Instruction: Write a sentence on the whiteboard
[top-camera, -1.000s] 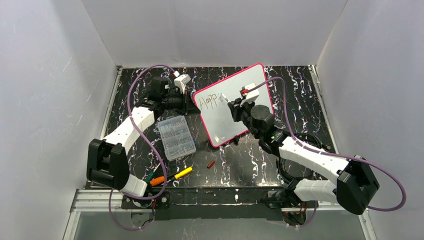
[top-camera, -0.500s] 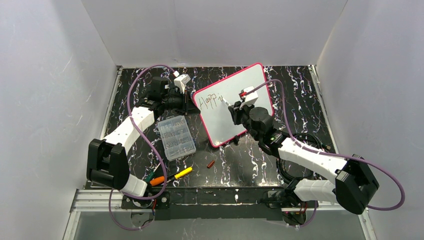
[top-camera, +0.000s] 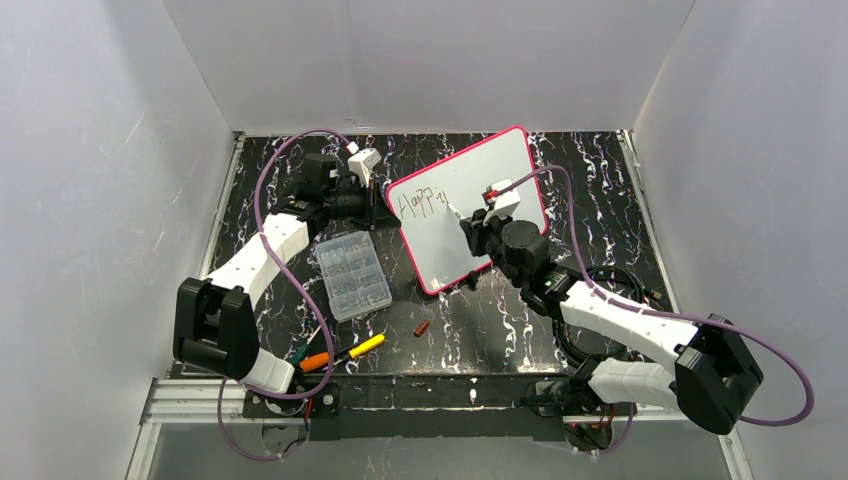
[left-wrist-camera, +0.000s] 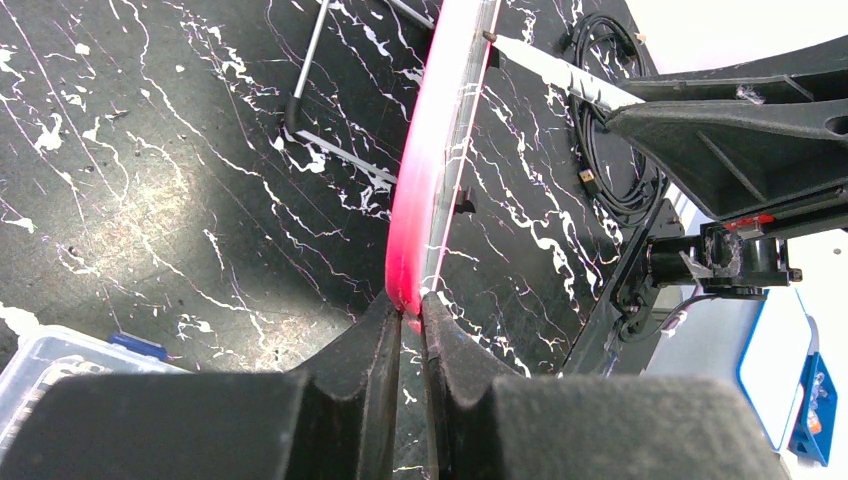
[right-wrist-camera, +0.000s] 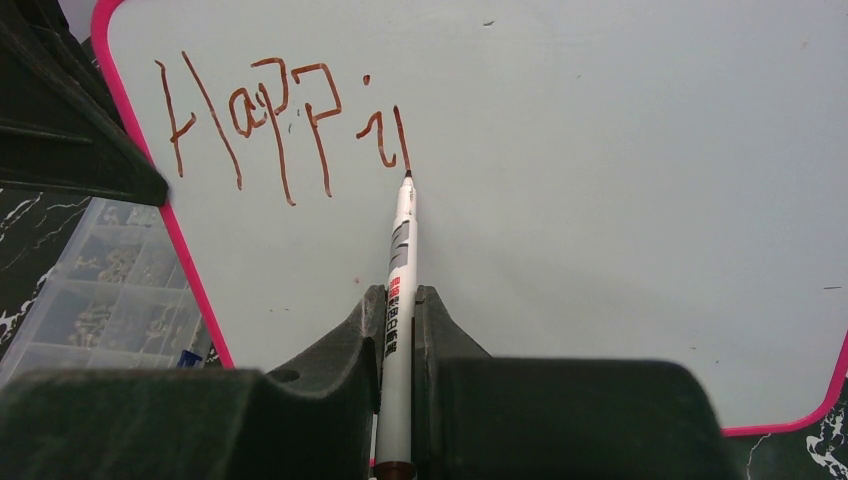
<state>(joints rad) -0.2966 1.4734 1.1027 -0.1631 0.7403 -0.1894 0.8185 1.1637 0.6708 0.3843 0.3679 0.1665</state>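
Only readable stuff here: brownish-red unfinished handwritten word (right-wrist-camera: 285, 125) on whiteboard (right-wrist-camera: 620, 200), up by board's far left corner. Reads "Happ", then dotted "i", then one more slanted stroke, not sure which letter. Same letters show tiny in top view. Marker (right-wrist-camera: 402, 255) barrel has black and red print, too small to read tbh.

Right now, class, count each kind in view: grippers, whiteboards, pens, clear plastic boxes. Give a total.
Grippers: 2, left gripper and right gripper
Whiteboard: 1
Pen: 1
Clear plastic box: 1
Total: 5
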